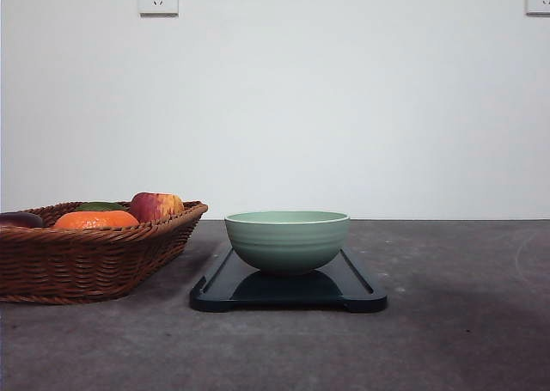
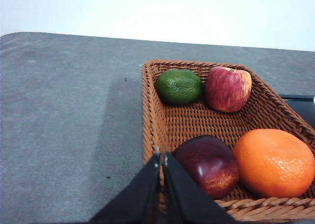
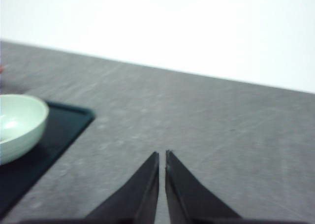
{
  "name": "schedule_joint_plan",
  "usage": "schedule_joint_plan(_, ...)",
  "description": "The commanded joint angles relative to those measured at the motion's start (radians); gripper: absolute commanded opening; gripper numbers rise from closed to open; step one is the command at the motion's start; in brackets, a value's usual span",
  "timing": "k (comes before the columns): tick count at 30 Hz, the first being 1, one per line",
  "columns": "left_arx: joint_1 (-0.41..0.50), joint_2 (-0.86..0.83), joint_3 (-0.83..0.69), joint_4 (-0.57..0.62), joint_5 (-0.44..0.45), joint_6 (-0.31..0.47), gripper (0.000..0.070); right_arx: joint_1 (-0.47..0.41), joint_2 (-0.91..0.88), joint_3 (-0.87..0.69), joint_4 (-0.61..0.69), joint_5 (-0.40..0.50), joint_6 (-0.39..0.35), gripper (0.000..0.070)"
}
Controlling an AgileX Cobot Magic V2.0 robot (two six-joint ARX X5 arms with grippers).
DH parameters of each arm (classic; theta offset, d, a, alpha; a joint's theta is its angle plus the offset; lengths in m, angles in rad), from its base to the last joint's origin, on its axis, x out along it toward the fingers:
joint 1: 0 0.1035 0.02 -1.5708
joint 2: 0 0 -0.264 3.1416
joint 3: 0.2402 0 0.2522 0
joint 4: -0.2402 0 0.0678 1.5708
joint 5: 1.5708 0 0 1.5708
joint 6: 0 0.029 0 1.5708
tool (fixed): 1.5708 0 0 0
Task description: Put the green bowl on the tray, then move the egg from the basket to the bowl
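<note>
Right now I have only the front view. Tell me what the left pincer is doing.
Observer: The left pincer is shut, holding nothing, at the rim of the basket.
Operator: List what lies in the basket.
Observer: A dark red fruit and an orange close to the pincer; a green lime beside a red apple farther off.
Operator: Now the right pincer.
Observer: The right pincer is shut too, over bare table, apart from the tray with the green bowl.

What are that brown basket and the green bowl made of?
The basket looks like woven wicker: brown strands with a braided rim. The green bowl looks like glazed ceramic, smooth with faint ridges and a soft sheen, though coated plastic can't be ruled out.
</note>
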Motion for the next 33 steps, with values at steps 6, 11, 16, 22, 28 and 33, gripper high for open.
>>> schedule_joint_plan(6, 0.002, 0.0, -0.019, 0.011, -0.002, 0.009, 0.0, -0.055, -0.208, -0.041, -0.118, 0.003, 0.013, 0.0015)
schedule_joint_plan(11, 0.002, 0.0, -0.019, 0.011, -0.002, 0.009, 0.0, -0.062, -0.258, -0.041, -0.171, 0.029, 0.013, 0.0015)
schedule_joint_plan(16, 0.002, 0.0, -0.019, 0.01, -0.002, 0.009, 0.0, -0.061, -0.258, -0.041, -0.175, 0.027, 0.013, 0.0015)
schedule_joint_plan(22, 0.002, 0.0, -0.019, 0.01, -0.002, 0.009, 0.0, -0.061, -0.258, -0.041, -0.15, 0.027, 0.013, 0.0015)
schedule_joint_plan(28, 0.002, 0.0, -0.019, 0.011, -0.002, 0.009, 0.0, -0.061, -0.258, -0.041, -0.15, 0.027, 0.013, 0.0015)
schedule_joint_plan(33, 0.002, 0.0, -0.019, 0.011, -0.002, 0.009, 0.0, -0.061, -0.258, -0.041, -0.15, 0.027, 0.013, 0.0015)
